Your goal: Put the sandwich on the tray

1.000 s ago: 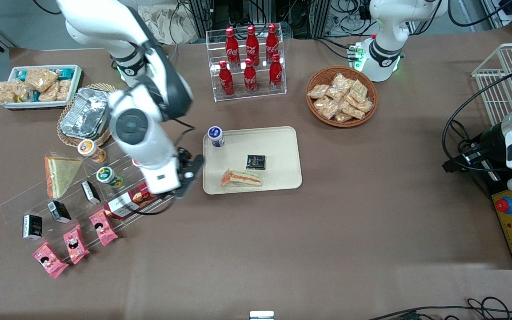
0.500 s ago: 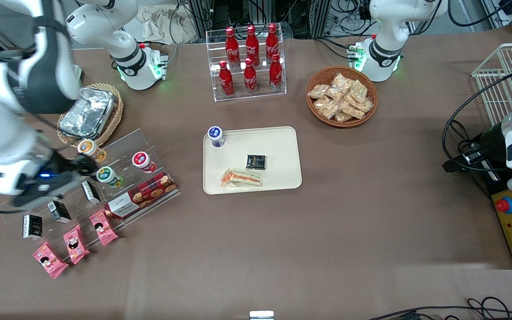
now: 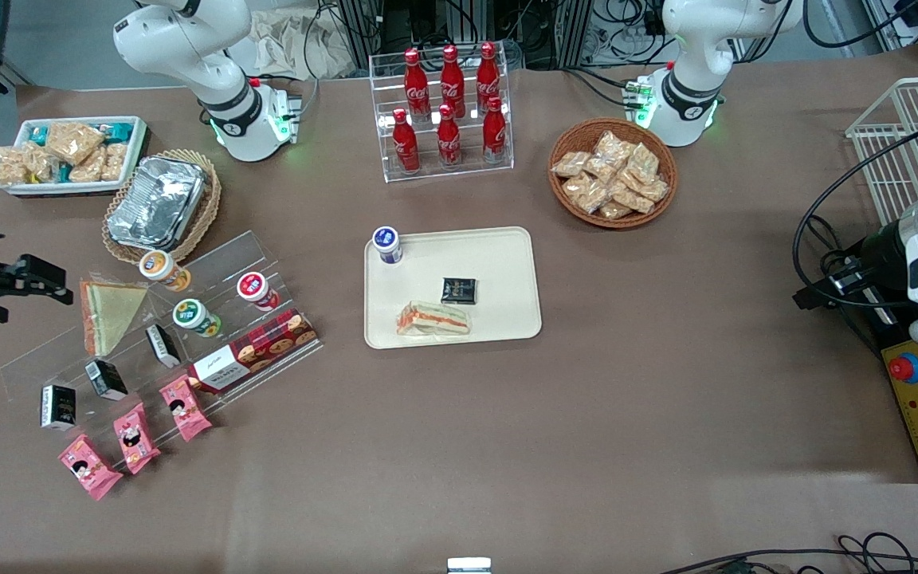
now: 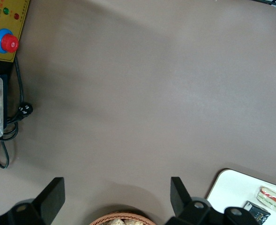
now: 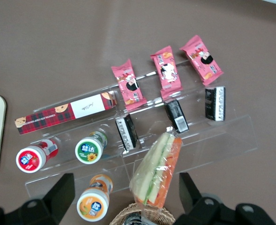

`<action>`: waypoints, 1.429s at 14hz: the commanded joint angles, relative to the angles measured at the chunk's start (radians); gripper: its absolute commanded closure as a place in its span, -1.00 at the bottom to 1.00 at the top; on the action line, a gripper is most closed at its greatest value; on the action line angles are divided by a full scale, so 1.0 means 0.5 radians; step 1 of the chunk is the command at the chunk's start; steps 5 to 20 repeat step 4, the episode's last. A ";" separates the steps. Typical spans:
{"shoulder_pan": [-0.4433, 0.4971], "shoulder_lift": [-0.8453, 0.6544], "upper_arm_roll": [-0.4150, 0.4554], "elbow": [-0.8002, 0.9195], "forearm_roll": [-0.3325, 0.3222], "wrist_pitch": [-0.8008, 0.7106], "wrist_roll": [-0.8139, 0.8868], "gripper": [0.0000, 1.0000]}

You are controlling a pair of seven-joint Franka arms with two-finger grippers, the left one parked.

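**Sandwich on tray, gripper off to the side**

Resting on the tray (image 3: pixel 499 247), near the edge closest to the front camera: the sandwich (image 3: pixel 433 319), red-orange stripe showing. Sharing the tray: a dark packet (image 3: pixel 459 290) and a small blue-capped bottle (image 3: pixel 386 244) at a corner. Hanging high at the working arm's end of the table, well apart from the tray: the gripper (image 5: pixel 126 197), fingers spread wide and empty. Seen closer from the right wrist: detail of the clear stepped rack (image 5: pixel 231 136) with pink snack packs (image 5: pixel 167 71), small cups (image 5: pixel 91 148) and a second wrapped sandwich (image 5: pixel 157 169). Farther from the front camera: a wicker basket (image 3: pixel 578 135) of snack bags and a cola rack (image 3: pixel 443 104). Underneath everything: brown table covering (image 3: pixel 586 414)
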State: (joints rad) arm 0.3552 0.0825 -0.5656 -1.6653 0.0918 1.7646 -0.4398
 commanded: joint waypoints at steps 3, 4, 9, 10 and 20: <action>-0.431 -0.055 0.400 -0.004 0.010 -0.062 0.048 -0.98; -0.453 -0.061 0.416 -0.010 0.010 -0.093 0.048 -0.98; -0.453 -0.061 0.416 -0.010 0.010 -0.093 0.048 -0.98; -0.453 -0.061 0.416 -0.010 0.010 -0.093 0.048 -0.98; -0.453 -0.061 0.416 -0.010 0.010 -0.093 0.048 -0.98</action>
